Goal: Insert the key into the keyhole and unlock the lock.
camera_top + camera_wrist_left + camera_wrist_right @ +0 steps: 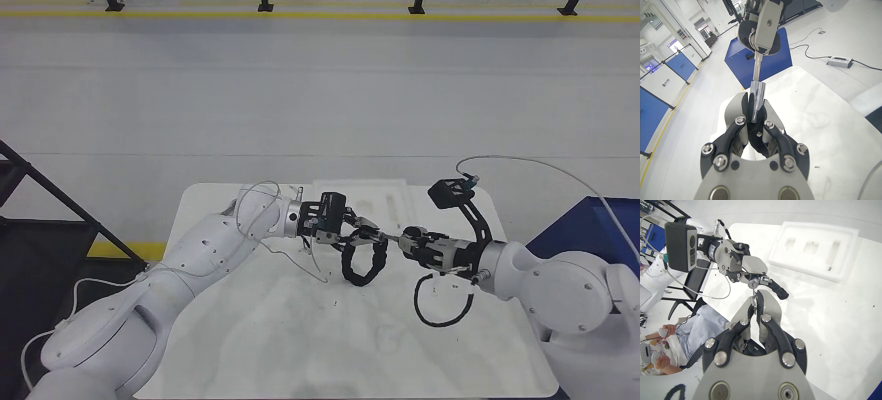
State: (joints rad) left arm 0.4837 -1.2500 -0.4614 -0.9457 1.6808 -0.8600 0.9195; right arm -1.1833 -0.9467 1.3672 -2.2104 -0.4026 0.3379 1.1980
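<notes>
Above the middle of the white table (300,340) the two grippers meet tip to tip. My left gripper (753,103) is shut on the lock, pinching its black sleeve just behind the chrome cylinder (758,94). The lock's black cable (362,262) hangs in a loop below. My right gripper (754,299) is shut on the head of the key (757,66), and the blade's tip sits in the keyhole at the cylinder's face (753,283). From above, the left gripper (358,232) and right gripper (405,243) line up along the key.
A white foam tray (814,255) with shallow recesses lies at the table's far edge (370,195). A blue panel (600,230) stands off the table's right side. A black frame stands to the left of the table.
</notes>
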